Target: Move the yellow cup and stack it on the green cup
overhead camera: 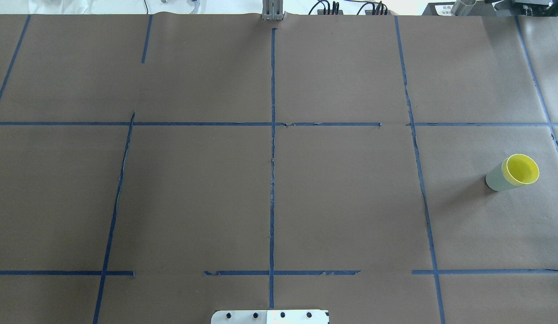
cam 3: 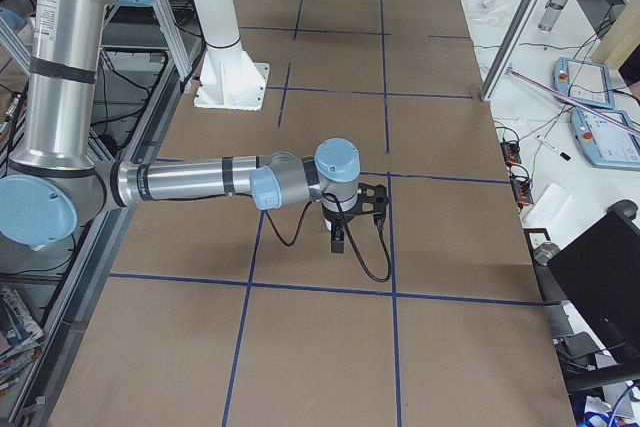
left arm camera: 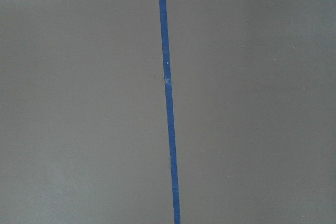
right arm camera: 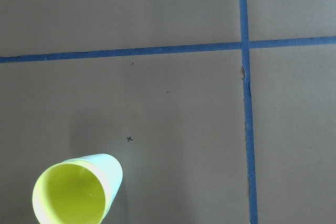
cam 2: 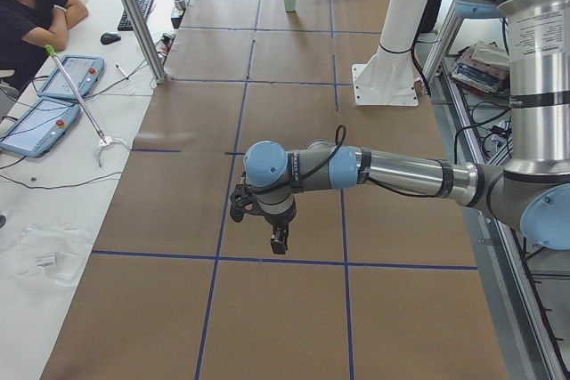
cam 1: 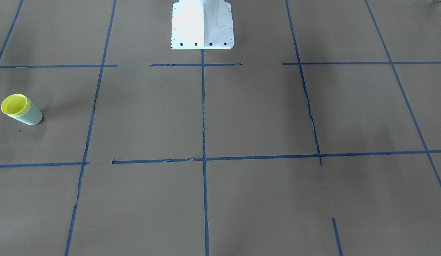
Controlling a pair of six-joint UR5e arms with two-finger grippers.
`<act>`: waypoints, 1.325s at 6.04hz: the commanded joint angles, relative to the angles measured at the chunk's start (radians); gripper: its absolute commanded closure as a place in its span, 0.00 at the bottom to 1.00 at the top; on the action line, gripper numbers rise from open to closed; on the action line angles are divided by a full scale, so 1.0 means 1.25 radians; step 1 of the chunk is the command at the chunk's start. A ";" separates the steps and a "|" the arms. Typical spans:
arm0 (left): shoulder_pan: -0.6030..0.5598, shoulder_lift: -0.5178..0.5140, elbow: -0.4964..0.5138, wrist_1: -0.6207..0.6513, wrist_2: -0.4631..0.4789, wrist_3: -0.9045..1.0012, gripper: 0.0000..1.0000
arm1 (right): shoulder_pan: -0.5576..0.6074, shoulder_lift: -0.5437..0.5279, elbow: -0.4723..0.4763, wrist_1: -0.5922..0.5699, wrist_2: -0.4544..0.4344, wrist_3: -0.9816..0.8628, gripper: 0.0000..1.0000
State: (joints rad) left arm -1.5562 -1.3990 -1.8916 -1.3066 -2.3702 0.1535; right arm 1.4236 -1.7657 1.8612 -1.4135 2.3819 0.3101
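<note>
The yellow cup (cam 1: pixel 14 105) sits nested inside the green cup (cam 1: pixel 32 115), upright, with only its rim and inside showing. The pair stands near the table's right end in the overhead view, yellow cup (overhead camera: pixel 522 169) in green cup (overhead camera: pixel 496 179). It also shows in the right wrist view, yellow cup (right arm camera: pixel 68 196) in green cup (right arm camera: pixel 112 165), at the lower left. My left gripper (cam 2: pixel 258 224) shows only in the left side view, over the table far from the cups. My right gripper (cam 3: pixel 350 227) shows in the right side view and at the very top edge of the left side view. I cannot tell whether either is open or shut.
Brown paper with a blue tape grid (overhead camera: pixel 272 135) covers the table. The white robot base (cam 1: pixel 202 25) stands at the table's edge. A person (cam 2: pixel 27 6) sits at a side desk with tablets and cables. A metal post (cam 2: pixel 134 15) stands at that desk's edge.
</note>
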 commanded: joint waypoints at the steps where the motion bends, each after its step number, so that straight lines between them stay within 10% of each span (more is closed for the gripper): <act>1: 0.002 -0.005 -0.017 -0.004 0.005 0.000 0.00 | 0.010 0.002 0.006 -0.081 0.003 -0.106 0.00; 8: 0.003 0.002 0.033 -0.035 0.009 -0.001 0.00 | 0.064 -0.026 0.017 -0.138 -0.030 -0.220 0.00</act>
State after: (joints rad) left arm -1.5530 -1.3966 -1.8729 -1.3479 -2.3597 0.1507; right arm 1.4896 -1.7939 1.8821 -1.5861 2.3421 0.0421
